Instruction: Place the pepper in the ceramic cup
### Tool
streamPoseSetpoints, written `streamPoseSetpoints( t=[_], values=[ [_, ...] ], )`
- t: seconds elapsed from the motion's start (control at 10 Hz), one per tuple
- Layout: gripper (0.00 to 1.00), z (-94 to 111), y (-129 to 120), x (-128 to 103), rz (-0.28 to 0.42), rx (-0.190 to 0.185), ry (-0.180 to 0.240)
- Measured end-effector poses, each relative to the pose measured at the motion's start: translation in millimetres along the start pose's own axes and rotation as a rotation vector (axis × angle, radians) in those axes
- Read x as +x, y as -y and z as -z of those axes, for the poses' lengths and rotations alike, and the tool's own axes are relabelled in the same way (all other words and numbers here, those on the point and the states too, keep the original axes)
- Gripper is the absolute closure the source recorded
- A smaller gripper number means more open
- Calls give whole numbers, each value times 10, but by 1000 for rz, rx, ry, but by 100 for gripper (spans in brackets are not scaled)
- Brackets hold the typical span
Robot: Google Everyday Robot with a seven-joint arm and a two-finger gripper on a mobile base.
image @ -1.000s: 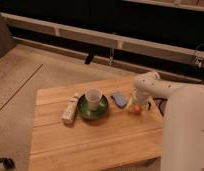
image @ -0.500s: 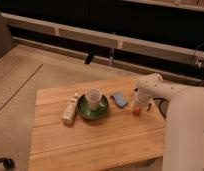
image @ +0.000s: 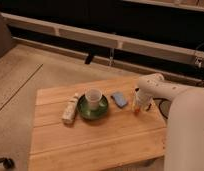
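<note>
The ceramic cup (image: 93,96) is a small pale round cup standing inside a green round dish (image: 93,108) at the middle of the wooden table (image: 95,142). The pepper (image: 137,108) shows as a small orange-red bit on the table at the right, right below my gripper (image: 138,103). The gripper points down at the end of my white arm (image: 165,92), over the pepper, to the right of the cup. Most of the pepper is hidden by the gripper.
A blue rectangular pad (image: 119,99) lies between the dish and the gripper. A white cylindrical bottle (image: 70,108) lies on its side left of the dish. My white body (image: 190,135) fills the lower right. A dark wall with a pale ledge runs behind the table.
The gripper has stayed over the pepper at the right of the table, perhaps a little lower. The cup, dish, pad and bottle have not moved.
</note>
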Motion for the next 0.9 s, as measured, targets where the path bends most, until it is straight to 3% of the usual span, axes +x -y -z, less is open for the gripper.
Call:
streamPoseSetpoints(
  t=[0.3, 0.5, 0.7, 0.8, 0.9],
  values=[
    [100, 779, -450, -195, 31, 1, 132],
    [100, 1497, -993, -305, 119, 14, 268],
    [100, 1946, -1480, -314, 204, 24, 358],
    [100, 2085, -1737, -267, 251, 26, 385],
    [100, 2136, -2036, -140, 304, 20, 386]
  ],
)
